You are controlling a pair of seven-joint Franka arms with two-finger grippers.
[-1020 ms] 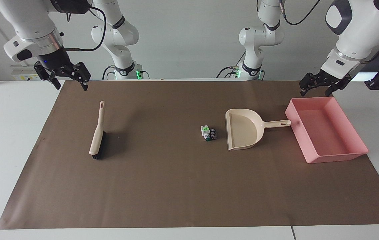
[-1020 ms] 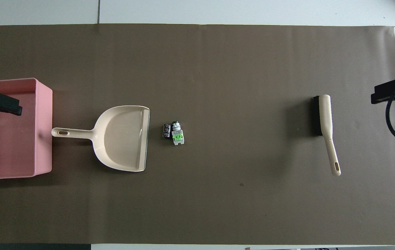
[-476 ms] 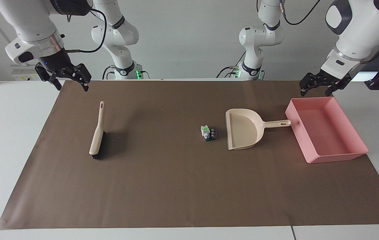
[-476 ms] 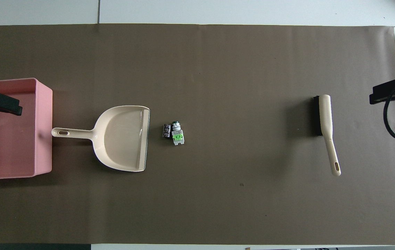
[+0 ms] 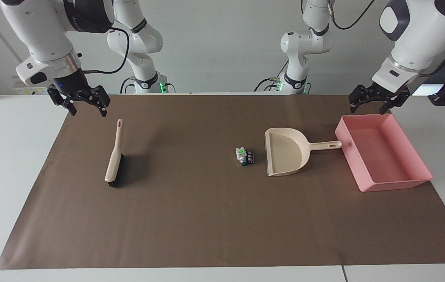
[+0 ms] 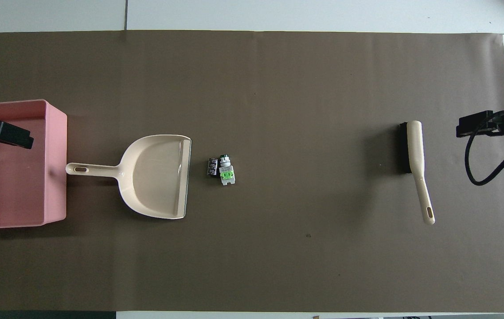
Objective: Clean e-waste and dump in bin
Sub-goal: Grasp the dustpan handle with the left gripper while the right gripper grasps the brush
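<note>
e-waste: a tight cluster of tiny parts, one white-and-green, the others small black cylinders, lying touching on the brown paper near the table's middle.
bin: shallow pink rectangular tray with low walls, upright, open side up, flat at the left arm's end of the table, well apart from the e-waste.

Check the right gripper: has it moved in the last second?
Yes. The right gripper has come down and shifted toward the brush handle's tip, jaws open and empty.
</note>
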